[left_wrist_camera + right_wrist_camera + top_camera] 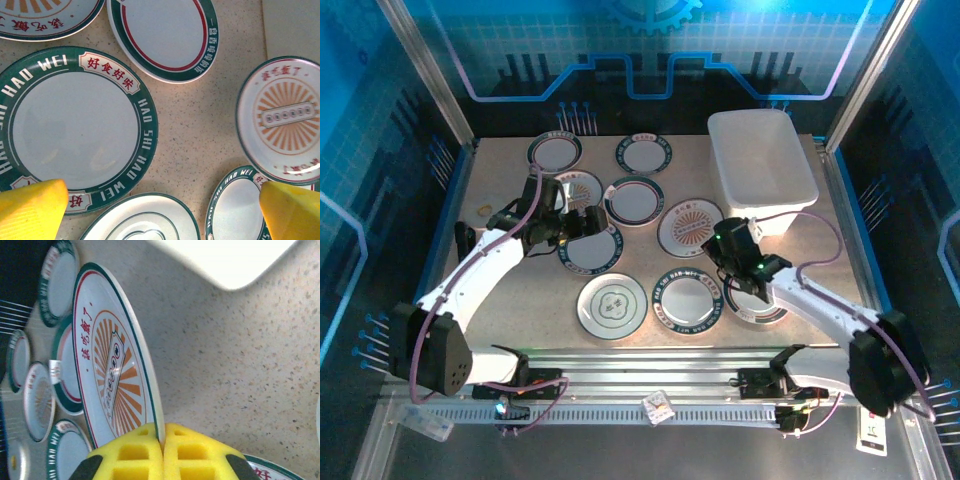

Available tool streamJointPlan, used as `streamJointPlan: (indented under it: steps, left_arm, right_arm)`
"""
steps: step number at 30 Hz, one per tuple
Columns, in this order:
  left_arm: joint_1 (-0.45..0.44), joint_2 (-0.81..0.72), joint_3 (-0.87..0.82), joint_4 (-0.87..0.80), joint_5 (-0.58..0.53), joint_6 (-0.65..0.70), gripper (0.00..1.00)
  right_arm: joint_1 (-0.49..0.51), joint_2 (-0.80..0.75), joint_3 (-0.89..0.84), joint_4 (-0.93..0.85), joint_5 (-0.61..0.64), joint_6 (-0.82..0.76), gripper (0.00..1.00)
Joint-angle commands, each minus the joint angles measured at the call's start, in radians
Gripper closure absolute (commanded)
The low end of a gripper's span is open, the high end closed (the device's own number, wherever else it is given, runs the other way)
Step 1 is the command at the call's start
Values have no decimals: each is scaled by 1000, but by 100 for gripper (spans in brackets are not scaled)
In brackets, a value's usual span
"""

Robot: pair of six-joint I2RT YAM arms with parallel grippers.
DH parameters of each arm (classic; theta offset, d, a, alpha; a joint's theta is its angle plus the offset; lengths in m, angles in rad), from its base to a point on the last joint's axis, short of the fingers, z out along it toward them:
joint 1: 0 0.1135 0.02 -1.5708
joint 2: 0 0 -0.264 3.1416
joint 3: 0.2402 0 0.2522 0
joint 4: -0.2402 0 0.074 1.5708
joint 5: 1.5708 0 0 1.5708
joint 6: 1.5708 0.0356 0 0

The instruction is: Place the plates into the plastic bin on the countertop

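Several round plates with dark green rims lie spread over the countertop (pixel 650 262). My right gripper (pixel 720 246) (pixel 162 432) is shut on the near rim of an orange sunburst plate (pixel 686 224) (pixel 110 365), its yellow pads pinching the edge. The white plastic bin (pixel 760 160) stands at the back right, and one corner of the bin (pixel 225 260) lies just beyond that plate. Over the left-hand plates hovers my left gripper (pixel 578 226) (pixel 162 212), open and holding nothing, with a green "HAO WEI" plate (pixel 75 125) and a grey-centred plate (pixel 145 220) below it.
More plates sit at the back (pixel 556 152) (pixel 644 153), in the middle (pixel 634 200) and near the front (pixel 612 304) (pixel 686 300); another plate (pixel 765 310) lies partly under my right arm. Blue frame walls (pixel 450 190) edge the countertop.
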Motion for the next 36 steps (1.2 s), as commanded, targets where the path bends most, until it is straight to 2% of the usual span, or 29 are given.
streamJointPlan:
  steps: [1, 6, 11, 18, 23, 30, 36]
  left_arm:
    - [-9, -33, 30, -13, 23, -16, 1]
    - [-18, -47, 28, -13, 23, -17, 1]
    - [-16, -63, 83, -62, -27, 40, 1]
    - [-15, -65, 135, -60, -47, 61, 1]
    - [-14, -57, 137, -24, -37, 66, 1]
    - [-13, 6, 132, 23, 10, 76, 1]
    - [-13, 73, 168, 22, 14, 94, 1]
  right_arm:
    - [15, -72, 20, -45, 74, -4, 99]
    - [34, -124, 67, -84, 60, -39, 100]
    - [117, -159, 196, -166, 151, -150, 100]
    - [118, -140, 328, -128, 178, -212, 100]
    - [32, -89, 414, -74, 146, -274, 100]
    - [-166, 60, 575, -23, 33, -305, 100]
    - [-297, 200, 675, 17, 35, -290, 100]
